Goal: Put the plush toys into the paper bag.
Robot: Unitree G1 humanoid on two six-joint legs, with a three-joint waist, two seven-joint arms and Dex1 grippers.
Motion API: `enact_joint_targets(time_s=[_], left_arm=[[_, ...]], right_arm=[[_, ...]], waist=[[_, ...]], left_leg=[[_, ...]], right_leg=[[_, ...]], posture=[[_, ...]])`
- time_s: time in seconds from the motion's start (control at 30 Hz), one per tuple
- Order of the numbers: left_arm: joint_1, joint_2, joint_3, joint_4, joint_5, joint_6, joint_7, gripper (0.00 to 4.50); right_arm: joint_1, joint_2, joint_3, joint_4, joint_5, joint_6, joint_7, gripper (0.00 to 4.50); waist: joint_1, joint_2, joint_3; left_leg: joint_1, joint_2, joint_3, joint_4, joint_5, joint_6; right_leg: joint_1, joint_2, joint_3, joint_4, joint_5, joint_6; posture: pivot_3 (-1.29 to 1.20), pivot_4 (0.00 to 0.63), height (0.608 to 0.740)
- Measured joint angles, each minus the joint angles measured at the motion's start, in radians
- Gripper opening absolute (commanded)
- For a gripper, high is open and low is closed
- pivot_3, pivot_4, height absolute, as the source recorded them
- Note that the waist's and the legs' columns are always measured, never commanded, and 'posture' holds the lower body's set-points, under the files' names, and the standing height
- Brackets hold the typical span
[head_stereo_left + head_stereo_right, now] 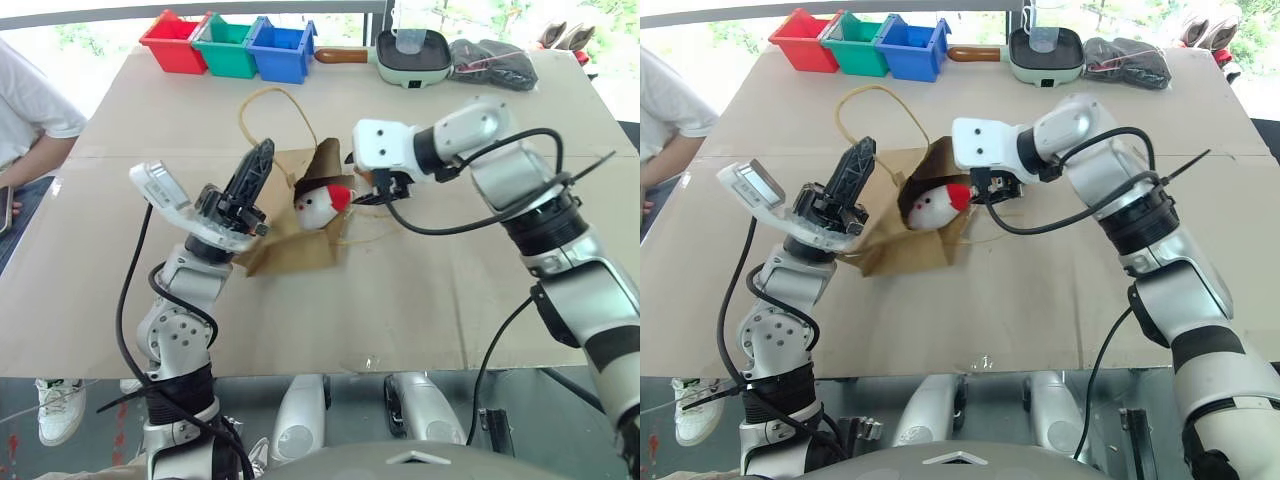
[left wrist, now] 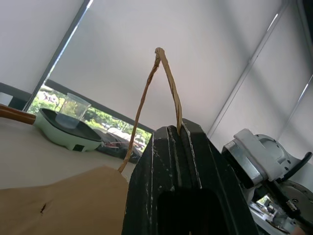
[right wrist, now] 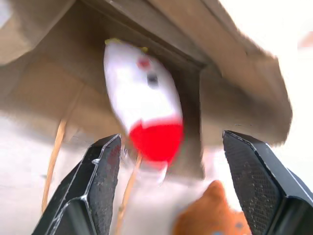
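Observation:
The brown paper bag (image 1: 290,250) lies on its side on the table, its mouth turned toward my right arm. My left gripper (image 1: 262,150) is shut on one of the bag's twisted handles (image 2: 166,83) and holds it up. The white plush toy (image 1: 320,203) with the red end sits in the bag's mouth, red end outward. My right gripper (image 1: 385,190) stands open just outside the mouth, its fingers (image 3: 102,166) spread on either side of the toy's red end and apart from it. The brown-orange plush toy (image 3: 215,215) lies on the table just below that gripper.
Red (image 1: 172,42), green (image 1: 226,45) and blue (image 1: 282,50) bins stand along the table's far edge, beside a pale green pan (image 1: 412,55) and a dark cloth (image 1: 490,60). A person (image 1: 25,110) sits at the table's left side.

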Motion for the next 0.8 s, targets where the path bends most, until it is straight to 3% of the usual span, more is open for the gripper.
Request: enact_joint_targets(time_s=[0.17,0.37,0.53,0.8], left_arm=[[-0.038,-0.005,0.036,0.017,-0.069,0.002,0.018,0.00],[-0.070,0.029,0.155,0.019,-0.309,0.045,0.088,0.00],[0.039,0.035,0.157,0.019,-0.311,0.059,0.087,0.00],[0.067,0.052,0.153,-0.014,-0.306,0.057,0.097,0.00]], right_arm=[[0.018,-0.013,-0.152,-0.035,0.088,0.178,-0.079,3.15],[0.030,-0.037,-0.296,0.016,0.124,0.262,-0.270,3.15],[0.077,-0.015,-0.273,0.139,0.090,0.201,-0.353,3.15],[0.011,0.168,-0.181,0.626,-0.002,-0.083,-0.433,3.15]], waist=[[0.002,0.000,0.000],[-0.002,0.000,0.000],[-0.013,0.000,0.000],[-0.024,0.000,0.000]], left_leg=[[0.000,0.000,0.001,0.001,0.000,0.000],[0.000,0.000,0.002,0.000,0.000,0.000],[0.000,0.000,0.002,0.000,0.000,0.000],[0.001,0.000,0.002,0.000,0.000,0.000]], right_leg=[[0.000,0.000,0.000,0.000,0.000,0.000],[0.000,0.000,0.001,-0.001,0.000,0.000],[0.000,0.001,0.002,0.000,0.000,0.000],[0.000,0.002,0.003,0.000,0.000,0.000]], posture=[[0.00,0.150,0.740],[0.00,0.150,0.740],[0.00,0.150,0.740],[0.00,0.150,0.740]])
